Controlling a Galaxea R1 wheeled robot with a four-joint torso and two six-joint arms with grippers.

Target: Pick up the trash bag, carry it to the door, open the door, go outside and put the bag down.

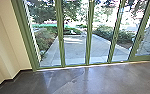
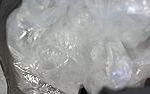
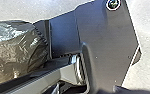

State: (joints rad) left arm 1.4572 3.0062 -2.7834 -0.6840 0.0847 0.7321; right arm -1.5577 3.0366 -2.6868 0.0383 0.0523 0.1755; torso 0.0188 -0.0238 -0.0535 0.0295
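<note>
The trash bag (image 3: 14,47) is seen in both wrist views, close to the robot. Clear, crinkled plastic (image 2: 66,42) is held inside its dark, open rim (image 2: 2,50). In the right wrist view, its shiny dark side is shown near the robot's own flat plate (image 3: 103,37); whether the two are touching cannot be told. Bulky plastic is faced closely by the left claw (image 2: 81,89), but whether that claw is spread apart, brought together or clamped on the bag cannot be told. The state of the right claw cannot be told either, nor whether anything is gripped by it.

In the head view, a glass wall with green frames (image 1: 89,32) is faced at twelve o'clock. The door (image 1: 141,58), with a wider green lower rail, is set at about two o'clock. A cream wall (image 1: 6,37) is placed at ten o'clock. Through the glass, a paved path (image 1: 74,48) is seen at twelve o'clock, bordered by shrubs (image 1: 44,37) at eleven and one. At six o'clock, a polished grey floor (image 1: 86,81) is streaked by soft reflections.
</note>
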